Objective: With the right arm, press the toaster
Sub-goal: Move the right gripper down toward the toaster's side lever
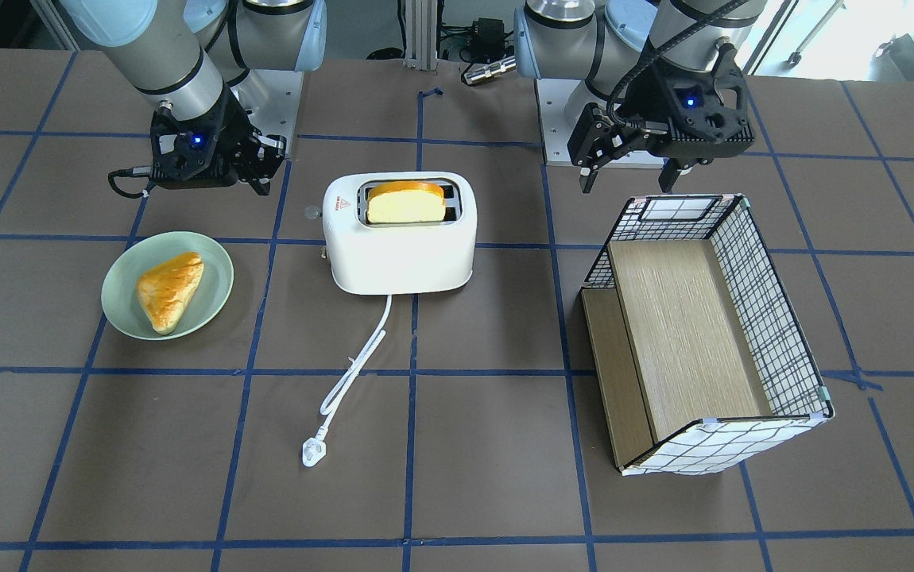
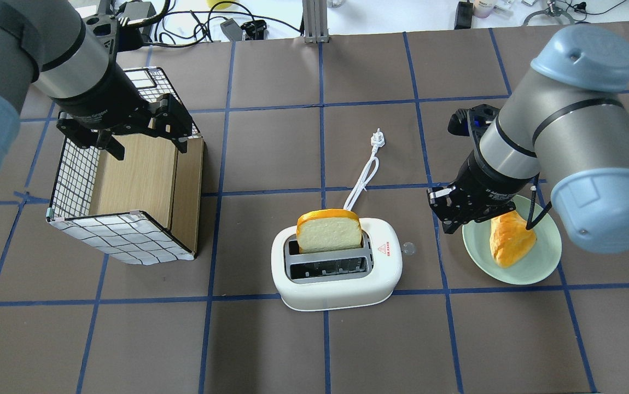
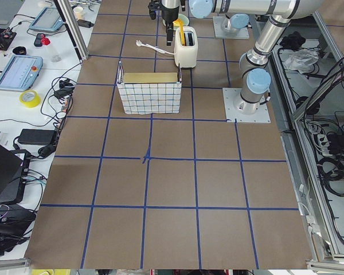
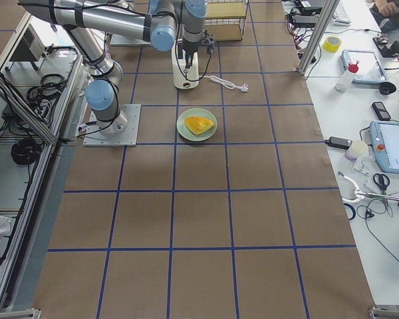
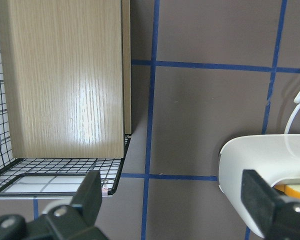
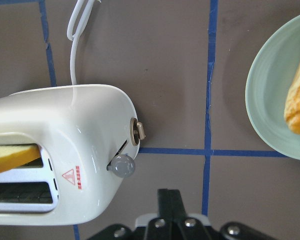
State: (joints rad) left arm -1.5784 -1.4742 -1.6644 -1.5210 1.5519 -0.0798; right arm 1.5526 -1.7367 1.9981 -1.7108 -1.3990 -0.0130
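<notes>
With the right end effector pinched narrow and hovering near the toaster at the middle of the tabletop, line up above the grey side lever, then press straight down to sink the bread slice, steering clear of the plate.

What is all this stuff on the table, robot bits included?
toaster: one, white, table centre
bread slice: one, yellow, orange crust, in a toaster slot
cord: one, white, unplugged, trailing from the toaster
plate: one, pale green, robot's right of toaster
pastry: one, golden, on the plate
basket: one, black-white wire with wooden shelf, robot's left
left pincer: one, black, open, above basket's edge
right pincer: one, black, shut, between toaster and plate
</notes>
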